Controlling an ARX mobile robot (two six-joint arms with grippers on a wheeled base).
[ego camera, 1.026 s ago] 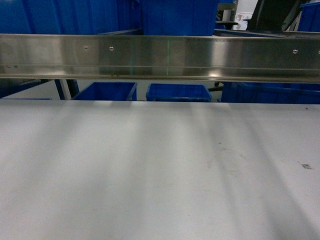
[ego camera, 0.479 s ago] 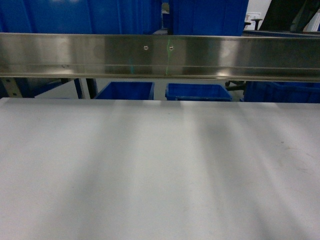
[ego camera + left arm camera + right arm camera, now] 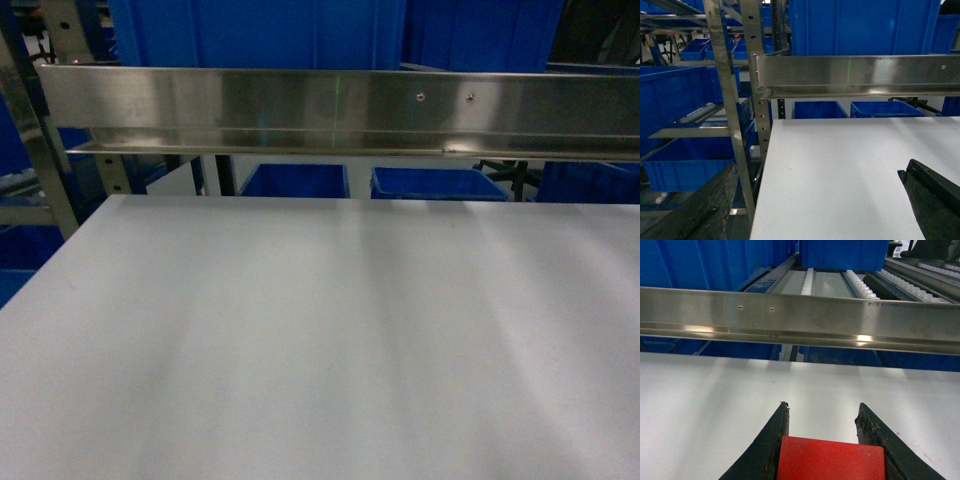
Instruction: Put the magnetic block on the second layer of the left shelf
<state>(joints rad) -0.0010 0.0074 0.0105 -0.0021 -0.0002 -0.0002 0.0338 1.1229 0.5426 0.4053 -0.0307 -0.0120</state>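
The magnetic block (image 3: 831, 459), a bright red cube, sits between the black fingers of my right gripper (image 3: 822, 407), which is shut on it well above the white tabletop (image 3: 715, 405). My left gripper (image 3: 817, 170) is open and holds nothing; one finger (image 3: 705, 205) hangs past the table's left edge, the other (image 3: 930, 200) is over the table. The left shelf (image 3: 730, 100), with silvery steel uprights, stands left of the table. One of its tiers holds a large deep blue bin (image 3: 670, 97). Neither gripper shows in the head view.
A steel rail (image 3: 340, 110) runs across the back of the tabletop (image 3: 320, 330), with tall blue bins (image 3: 260, 35) behind it and smaller blue bins (image 3: 295, 180) below. The shelf upright (image 3: 30, 140) stands at the table's left corner. Roller tracks (image 3: 860, 282) lie behind the rail.
The head view has swung left: the rail's screws slid right, and the table's left edge and the shelf upright have come into view.
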